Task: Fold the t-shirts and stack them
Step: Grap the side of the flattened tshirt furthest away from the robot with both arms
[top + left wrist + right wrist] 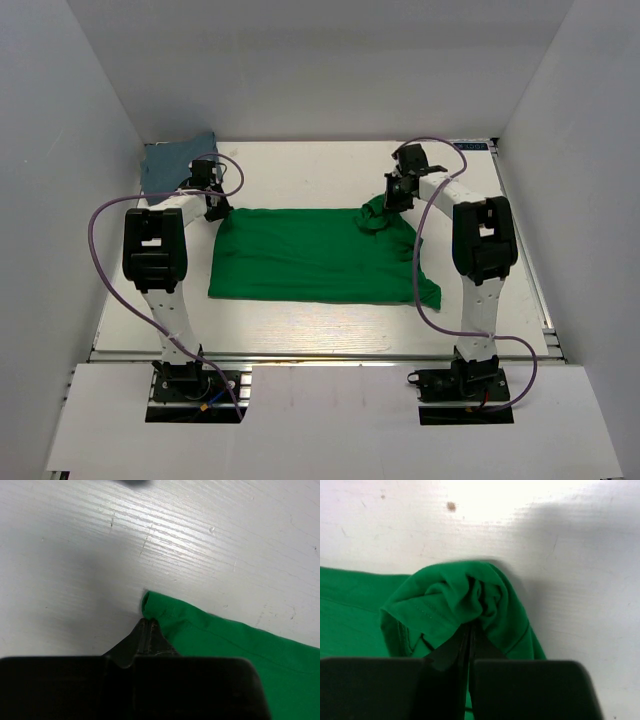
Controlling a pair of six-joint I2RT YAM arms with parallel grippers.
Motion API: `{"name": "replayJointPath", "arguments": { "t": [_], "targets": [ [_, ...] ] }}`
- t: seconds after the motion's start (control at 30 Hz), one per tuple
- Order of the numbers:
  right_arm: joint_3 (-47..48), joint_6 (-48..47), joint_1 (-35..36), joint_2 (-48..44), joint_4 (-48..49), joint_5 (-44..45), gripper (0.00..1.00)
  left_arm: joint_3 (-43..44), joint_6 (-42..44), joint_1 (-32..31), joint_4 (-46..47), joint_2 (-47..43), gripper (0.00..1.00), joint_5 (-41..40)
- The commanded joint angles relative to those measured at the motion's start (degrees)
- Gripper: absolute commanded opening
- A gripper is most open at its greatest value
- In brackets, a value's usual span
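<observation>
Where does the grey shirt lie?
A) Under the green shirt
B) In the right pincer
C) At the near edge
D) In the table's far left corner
D: the grey shirt lies folded in the far left corner, while the green shirt is spread out mid-table.

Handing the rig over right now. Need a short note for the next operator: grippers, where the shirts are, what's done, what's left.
Grippers: the left gripper is shut on the far left corner of the bright green cloth t-shirt. The right gripper is shut on its far right corner, which is bunched up.
Things: the green shirt lies spread across the middle of the white table. The slate grey-blue cloth t-shirt lies folded at the far left corner, with no gripper on it.
Done: both far corners of the green shirt are gripped.
Left: fold the green shirt, then stack it with the grey-blue one.
</observation>
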Motion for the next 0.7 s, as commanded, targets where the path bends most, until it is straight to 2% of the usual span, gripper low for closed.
{"name": "replayJointPath", "arguments": {
  "t": [0.0,0.2,0.23,0.43,0.67],
  "targets": [
    [-2.4,0.4,0.3,-3.2,2.0,-1.8,0.00,-1.1,0.4,0.0,-1.3,-3.2,0.00,1.7],
    [-2.5,0.8,0.1,-10.3,1.6,-6.3,0.00,-1.1,0.4,0.0,-1.3,-5.9,0.00,2.2],
    [-3.7,1.3,0.1,-14.1,1.6,-6.4,0.00,-1.1,0.4,0.0,-1.3,-6.5,0.00,2.2],
    [-15.5,4.6,-0.1,-27.5,1.5,-5.1,0.00,-5.3,0.4,0.0,0.5,-11.0,0.00,1.7],
    [-26.8,7.3,0.0,-36.9,-0.4,-3.6,0.00,-11.3,-1.0,0.0,0.5,-18.1,0.00,0.5]
  ]
}}
